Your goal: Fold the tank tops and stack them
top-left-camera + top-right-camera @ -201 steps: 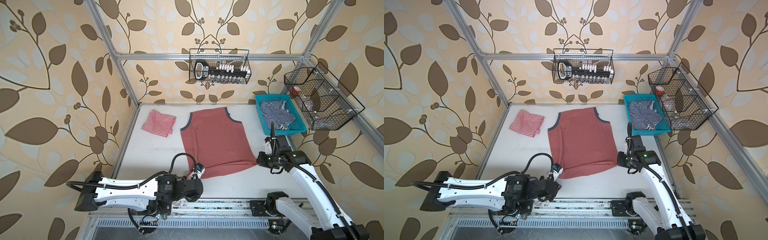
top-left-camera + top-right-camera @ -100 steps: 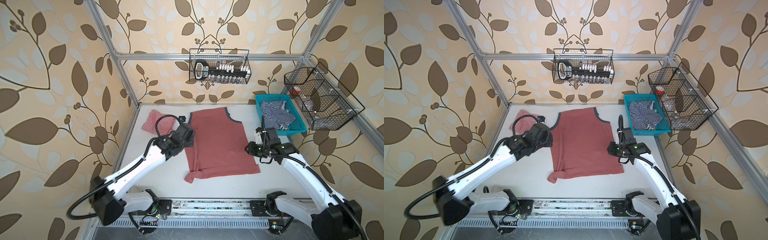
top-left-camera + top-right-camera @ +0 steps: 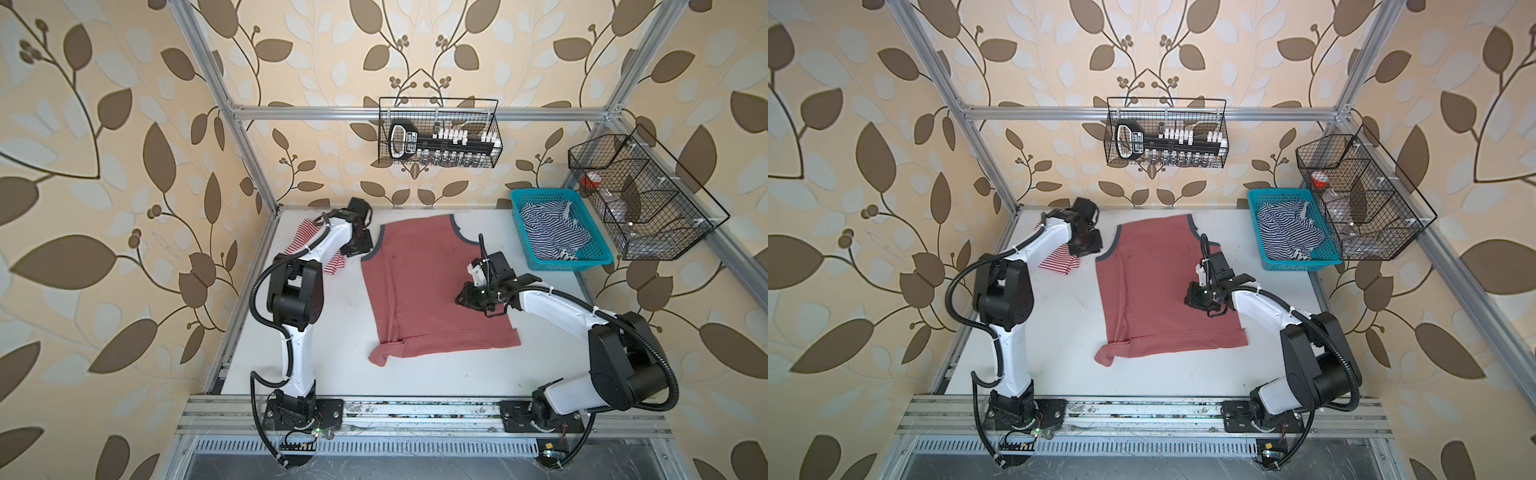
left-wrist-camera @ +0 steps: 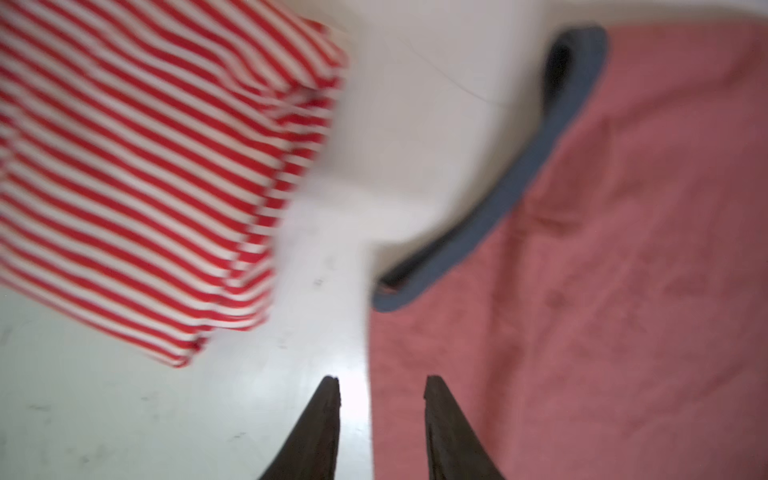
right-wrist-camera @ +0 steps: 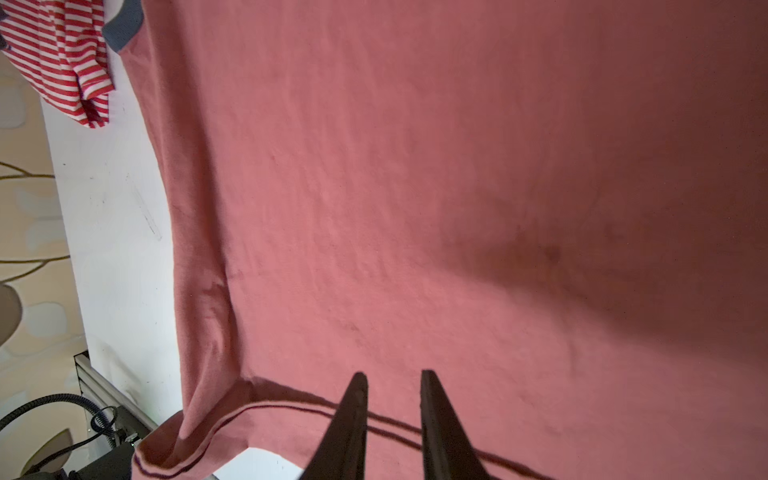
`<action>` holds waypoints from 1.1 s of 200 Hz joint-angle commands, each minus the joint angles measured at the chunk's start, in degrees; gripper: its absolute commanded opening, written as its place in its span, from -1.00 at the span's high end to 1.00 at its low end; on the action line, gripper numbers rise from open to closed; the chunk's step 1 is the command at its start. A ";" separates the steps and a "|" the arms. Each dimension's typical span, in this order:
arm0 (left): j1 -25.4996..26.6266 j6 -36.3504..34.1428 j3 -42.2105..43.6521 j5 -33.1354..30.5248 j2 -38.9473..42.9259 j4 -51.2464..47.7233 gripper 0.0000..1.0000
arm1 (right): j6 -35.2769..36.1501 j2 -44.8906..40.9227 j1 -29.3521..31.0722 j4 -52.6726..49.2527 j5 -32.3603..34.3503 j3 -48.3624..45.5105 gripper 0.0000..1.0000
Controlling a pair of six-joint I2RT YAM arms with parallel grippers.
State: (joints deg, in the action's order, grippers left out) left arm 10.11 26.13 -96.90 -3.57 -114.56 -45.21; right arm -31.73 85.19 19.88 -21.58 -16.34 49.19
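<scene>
red top (image 3: 419,291) under left hand (image 4: 381,380) and right hand (image 5: 392,374), both narrowly apart, empty

Big top (image 3: 432,291) flat in middle of table (image 3: 332,365). Small top (image 3: 1059,262) left of it, toward back, not touching. Left gripper (image 4: 380,380) over gap between tops, by big top's left edge. Right gripper (image 5: 390,374) over big top's right part. Bin (image 3: 569,264) back right; cloth (image 3: 548,232) in it. Back basket (image 3: 440,120) on back wall, side basket (image 3: 665,232) on right wall.
</scene>
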 commanded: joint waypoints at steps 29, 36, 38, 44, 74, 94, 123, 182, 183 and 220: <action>-6.11 2.30 -3.14 -3.09 -0.14 -1.11 0.28 | -0.18 5.37 0.19 2.58 -1.47 0.42 0.47; -6.85 2.83 -5.48 -2.93 -2.60 -2.13 0.30 | -0.25 5.81 0.32 2.71 -1.50 0.54 0.47; -7.10 2.86 -6.08 -2.80 -3.15 -2.26 0.31 | -0.26 5.92 0.33 2.71 -1.50 0.51 0.47; -7.64 3.33 -7.52 -2.32 -5.03 -2.51 0.32 | -0.28 6.11 0.43 2.71 -1.40 0.49 0.46; -9.39 5.15 -9.86 -3.55 -9.42 1.15 0.37 | -0.09 6.44 0.58 1.90 -0.46 0.55 0.44; -10.04 5.58 -14.15 -5.98 -13.27 -1.29 0.39 | 0.05 6.90 0.51 1.54 -0.24 0.73 0.43; -11.19 5.77 -18.14 -6.18 -17.24 -0.23 0.39 | -0.20 7.85 0.54 1.76 -0.40 0.65 0.43; -13.46 2.80 -36.22 -6.71 -30.15 -4.40 0.38 | 0.43 9.02 0.52 -0.20 0.60 0.76 0.39; -13.50 2.75 -36.32 -6.66 -30.21 -4.34 0.38 | 0.43 9.07 0.56 -0.25 0.60 0.75 0.39; -15.63 2.33 -38.36 -6.60 -32.59 -2.74 0.36 | 0.35 9.91 0.61 -1.09 0.82 1.50 0.38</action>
State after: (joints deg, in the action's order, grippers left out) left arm -3.70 29.63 -132.35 -9.02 -146.17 -46.54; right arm -31.73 93.84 20.14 -20.91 -16.49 49.25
